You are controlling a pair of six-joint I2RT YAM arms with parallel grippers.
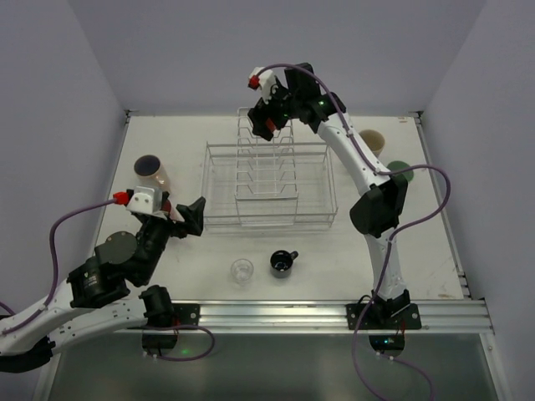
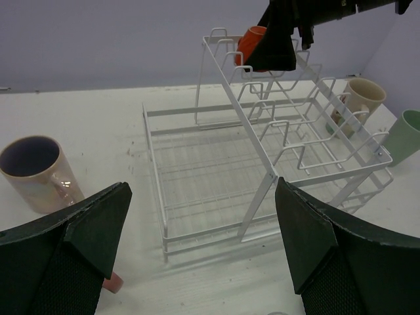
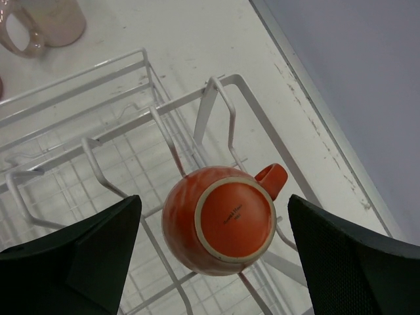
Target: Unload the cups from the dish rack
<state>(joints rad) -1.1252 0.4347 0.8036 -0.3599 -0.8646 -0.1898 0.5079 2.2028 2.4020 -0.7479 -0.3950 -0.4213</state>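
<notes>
- Our left end effector [image 1: 189, 215] hangs with its jaws wide and nothing between them. It is well above the counter [image 1: 435, 251], facing the dish rack [image 1: 269, 180].
- A pink cup [image 2: 36, 174] stands upright on the counter, ahead of that end effector and to its left, clear of the rack.
- A clear glass [image 1: 242, 270] and a dark mug [image 1: 283, 262] stand near each other on the counter, off to the left end effector's right. Both are outside the rack.
- The rack's basket looks empty to us. We see only 1 cup in it, the orange mug [image 3: 220, 220], upside down on the upright tines [image 2: 282, 141] at the far end.
- Our right end effector [image 3: 215, 203] is reaching in at a slant around that mug, jaws wide, 1 finger on each side and neither touching it.
- We judge the step in hand to be gripping this mug. To do it well we would ease in until the fingers bracket the round body, and keep the handle [image 3: 272, 178] out of the pinch, since it points towards 1 finger.
- We would then close gently and lift straight up off the tine before moving sideways, as the wire could catch the rim.
- The mug's base carries a small printed mark, too small for us to read.
- A cream mug [image 1: 372, 139] and a green tumbler [image 1: 397, 170] stand on the counter beyond the rack, to the right end effector's right.
</notes>
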